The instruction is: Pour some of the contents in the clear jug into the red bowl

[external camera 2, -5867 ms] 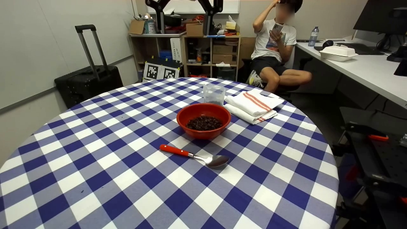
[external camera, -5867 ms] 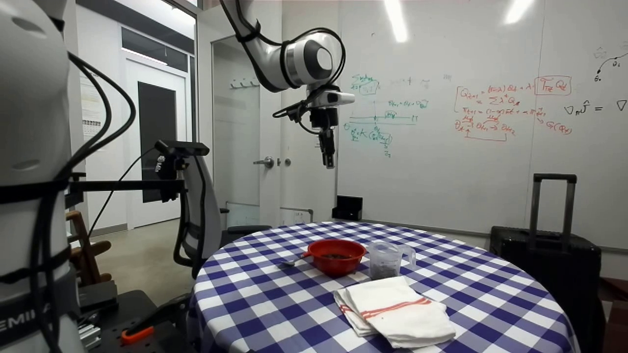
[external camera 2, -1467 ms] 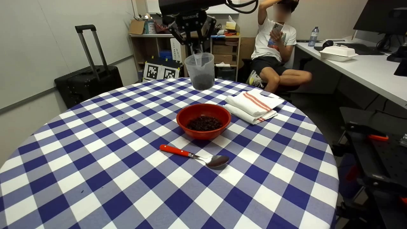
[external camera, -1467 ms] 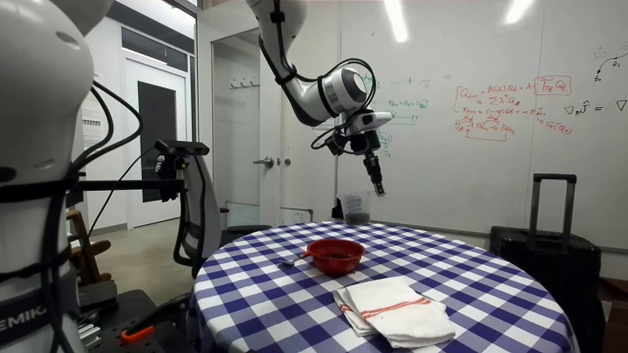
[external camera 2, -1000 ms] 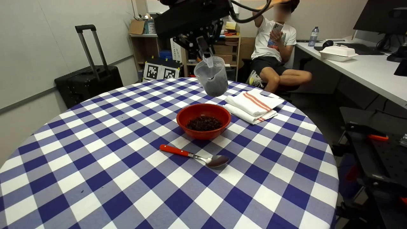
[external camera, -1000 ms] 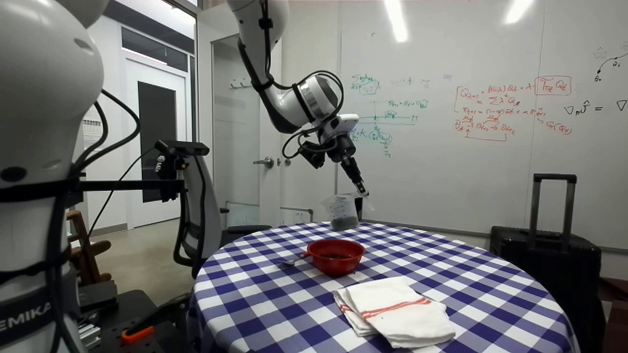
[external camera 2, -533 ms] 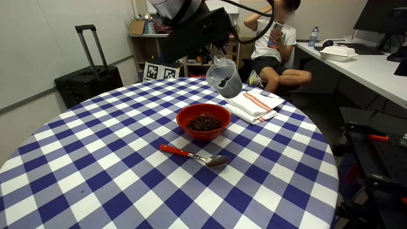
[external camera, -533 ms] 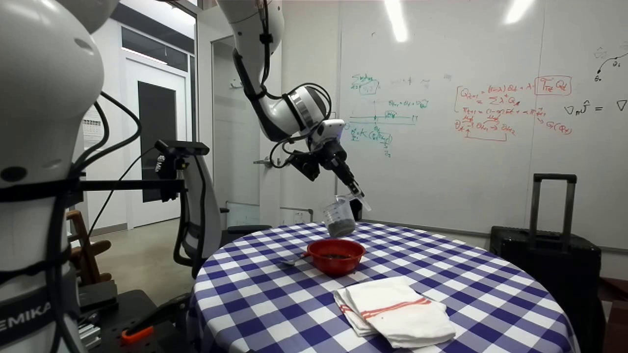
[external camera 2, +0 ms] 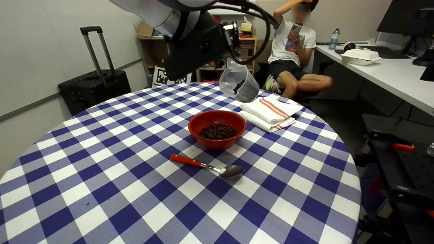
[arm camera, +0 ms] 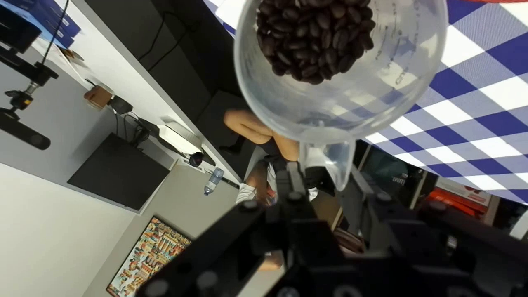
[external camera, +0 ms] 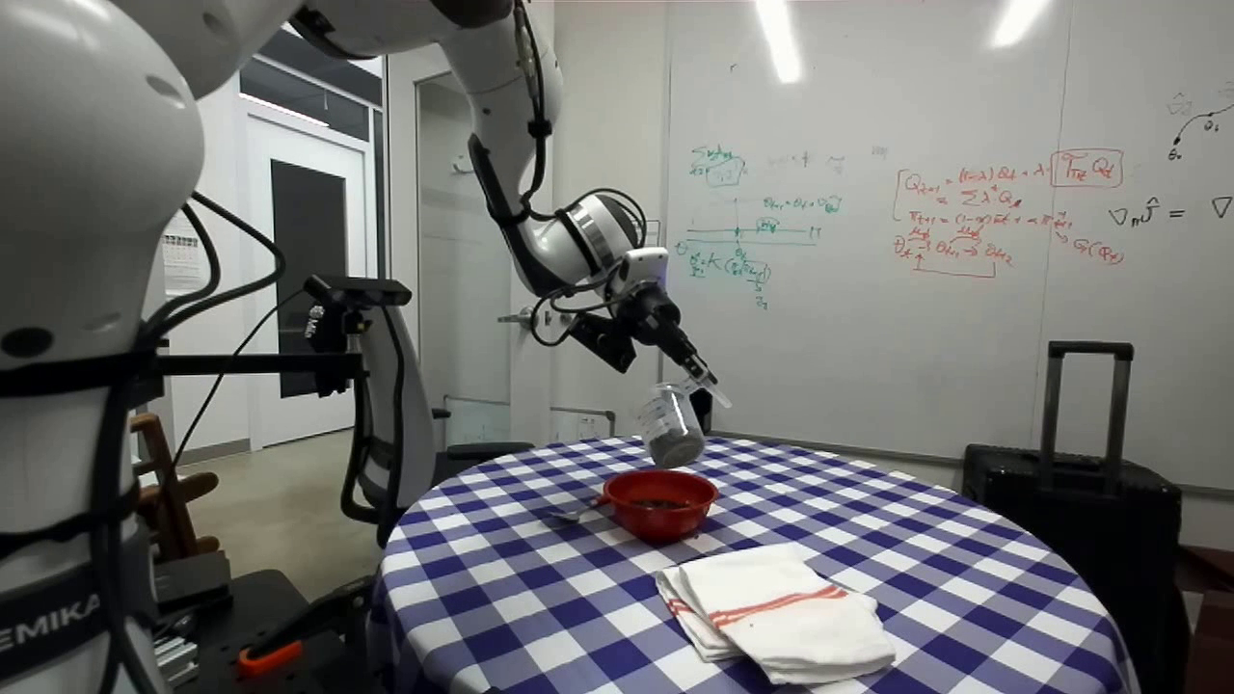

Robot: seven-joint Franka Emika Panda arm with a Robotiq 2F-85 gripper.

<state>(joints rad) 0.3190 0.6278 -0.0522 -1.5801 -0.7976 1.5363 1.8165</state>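
Left to right, in an exterior view. Spoon [external camera 2: 205, 165]: same spot on the tabletop [external camera 2: 101, 162], not involved. Bowl [external camera 2: 217, 144]: hasn't moved, upright just behind the spoon; dark bits [external camera 2: 217, 131] inside, level looks the same, so I read no pour yet. Jug [external camera 2: 251, 90]: that's the change. It has tipped from near upright to a clear lean, in the air behind and above the bowl, mouth swung to the left, base off toward the cloth [external camera 2: 271, 110]. Wrist view: beans [arm camera: 317, 39] sit pooled deep in the jug, short of the lip; none falling that I can see. My read: pour is being lined up. Needs more tilt and the lip over the bowl; tip from here and beans may miss onto the tabletop.

Pose, in an exterior view: arm [external camera: 496, 116] comes in from the left, arched high, far end pitched down and right; fingers [arm camera: 288, 183] pinched narrow on the jug's handle [arm camera: 330, 150]. Can't tell how far the jug overlaps the bowl from above.
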